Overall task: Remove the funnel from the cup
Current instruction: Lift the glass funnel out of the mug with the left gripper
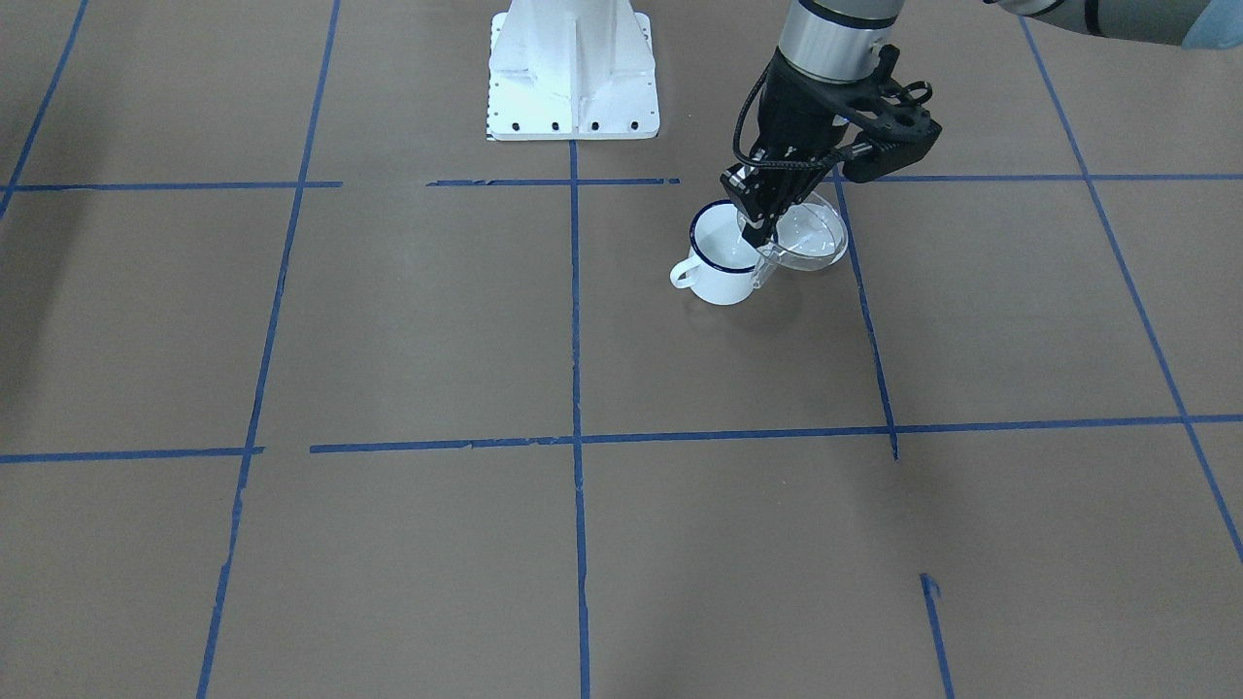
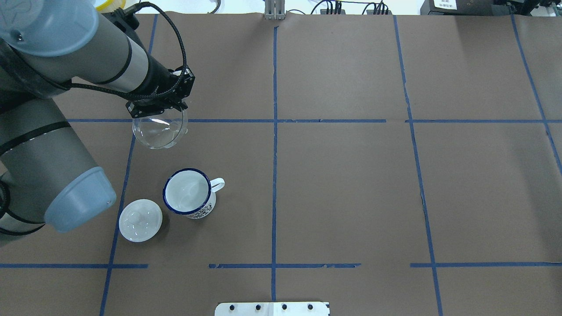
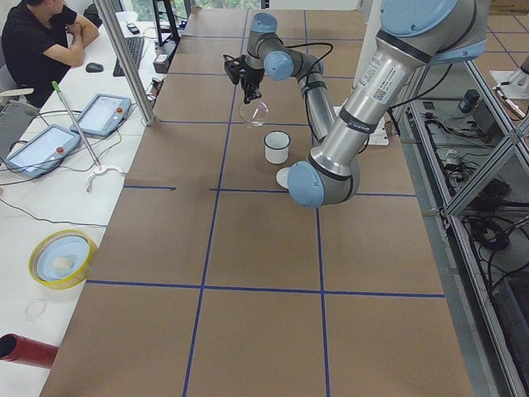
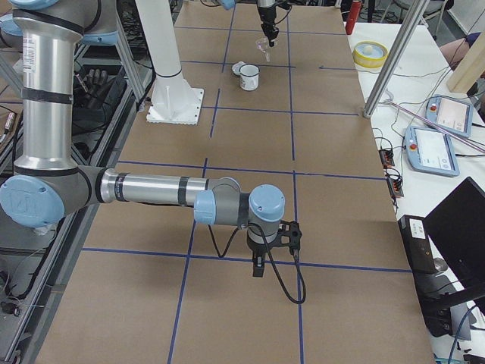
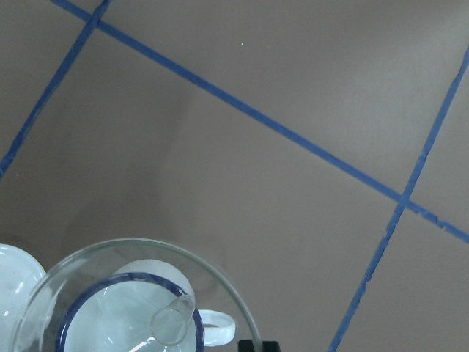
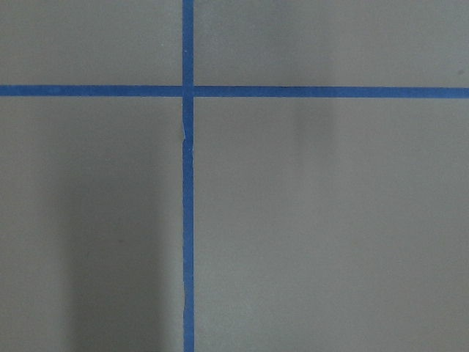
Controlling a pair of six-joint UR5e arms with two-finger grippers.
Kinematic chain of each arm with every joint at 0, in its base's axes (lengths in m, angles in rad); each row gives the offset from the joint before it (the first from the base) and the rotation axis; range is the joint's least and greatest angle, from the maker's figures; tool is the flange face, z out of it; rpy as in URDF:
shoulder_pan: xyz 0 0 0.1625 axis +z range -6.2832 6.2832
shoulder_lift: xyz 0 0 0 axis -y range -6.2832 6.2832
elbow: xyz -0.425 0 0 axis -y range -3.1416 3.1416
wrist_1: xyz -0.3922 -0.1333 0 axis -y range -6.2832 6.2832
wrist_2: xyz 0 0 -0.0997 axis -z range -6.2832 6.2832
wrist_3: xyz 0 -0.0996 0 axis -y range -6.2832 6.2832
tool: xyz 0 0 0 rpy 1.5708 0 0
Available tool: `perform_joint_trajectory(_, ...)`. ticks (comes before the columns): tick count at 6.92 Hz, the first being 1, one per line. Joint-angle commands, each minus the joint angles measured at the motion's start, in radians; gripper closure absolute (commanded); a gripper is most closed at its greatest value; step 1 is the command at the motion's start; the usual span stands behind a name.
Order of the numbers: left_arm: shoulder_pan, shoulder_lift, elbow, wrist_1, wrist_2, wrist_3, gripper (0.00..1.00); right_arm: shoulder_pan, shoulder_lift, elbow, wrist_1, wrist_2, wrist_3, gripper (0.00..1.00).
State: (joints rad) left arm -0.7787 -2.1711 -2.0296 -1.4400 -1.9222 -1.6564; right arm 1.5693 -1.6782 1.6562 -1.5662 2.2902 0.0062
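Note:
The clear funnel [image 2: 159, 132] hangs in the air from my left gripper [image 2: 160, 106], which is shut on its rim. It is lifted free of the cup and sits farther out over the table. The white cup [image 2: 189, 198] with a dark blue rim stands upright, its handle pointing right. In the front view the funnel [image 1: 812, 238] is tilted beside the cup [image 1: 723, 267] under the gripper [image 1: 758, 231]. The left wrist view looks through the funnel [image 5: 172, 324] at the cup [image 5: 88, 330] below. My right gripper [image 4: 258, 270] shows only in the right side view; it is open.
A white round knobbed lid [image 2: 140, 220] lies on the table just left of the cup. The robot's white base plate [image 1: 573, 73] stands at the middle of the near edge. Blue tape lines cross the brown table. A person sits at a side desk [image 3: 45, 33].

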Motion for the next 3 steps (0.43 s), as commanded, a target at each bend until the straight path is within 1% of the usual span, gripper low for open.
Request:
perform_joint_trajectory(1,-0.046,0.039,0.134,-0.316,0.011,-0.143,1.0,0.0,0.0,0.0,0.0,0.0,0.0,0.0)
perform_joint_trajectory(2,-0.047,0.045,0.231,-0.485,0.091,-0.231,1.0,0.0,0.0,0.0,0.0,0.0,0.0,0.0)
perform_joint_trajectory(3,-0.044,0.045,0.344,-0.629,0.148,-0.288,1.0,0.0,0.0,0.0,0.0,0.0,0.0,0.0)
